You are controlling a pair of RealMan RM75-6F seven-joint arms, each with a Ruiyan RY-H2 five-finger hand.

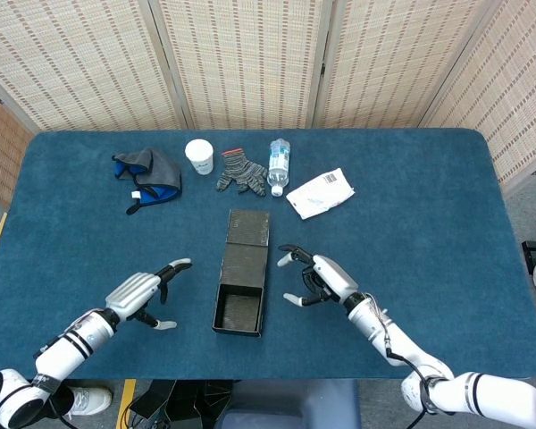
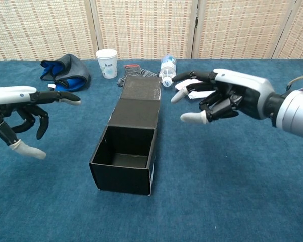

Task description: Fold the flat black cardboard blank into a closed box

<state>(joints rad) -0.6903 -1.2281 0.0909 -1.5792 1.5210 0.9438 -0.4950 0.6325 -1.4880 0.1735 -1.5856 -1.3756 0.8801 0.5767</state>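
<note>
Between both empty hands — left hand [image 1: 136, 294], right hand [image 1: 326, 277] — open black box [image 1: 243, 286], lid flat.

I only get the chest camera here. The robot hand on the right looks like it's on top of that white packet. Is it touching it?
Observer: No. From the head view, the right robot hand is beside the black box, and the white packet lies well behind it, nearer the screens.
Visitor: And the glove half hidden behind the box flap?
Observer: From above, the striped glove shows whole, with bare table between it and the flap.
Visitor: Is the other hand on the box?
Observer: No. The left robot hand sits apart from it, fingers spread, with blue cloth showing between.
</note>
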